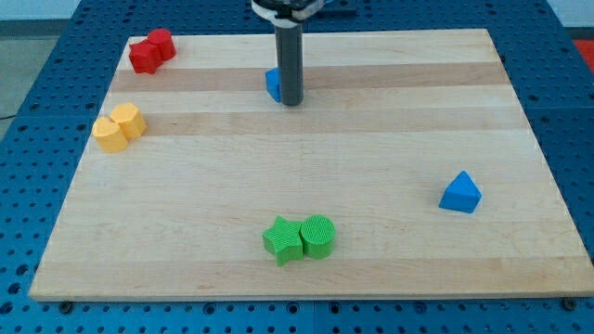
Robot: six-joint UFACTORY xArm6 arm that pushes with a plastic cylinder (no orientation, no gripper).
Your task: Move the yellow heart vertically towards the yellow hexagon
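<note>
Two yellow blocks touch each other near the board's left edge. The lower-left one (109, 135) looks like the heart and the upper-right one (131, 121) like the hexagon, though the shapes are hard to tell apart. My tip (291, 102) rests on the board at the top centre, far to the right of the yellow pair. It stands right beside a small blue block (273, 83), which the rod partly hides.
Two red blocks (151, 51) touch at the top left corner. A green star (282, 240) and a green cylinder (317, 236) touch near the bottom centre. A blue triangular block (460, 193) lies at the right. The wooden board (371, 158) sits on a blue perforated table.
</note>
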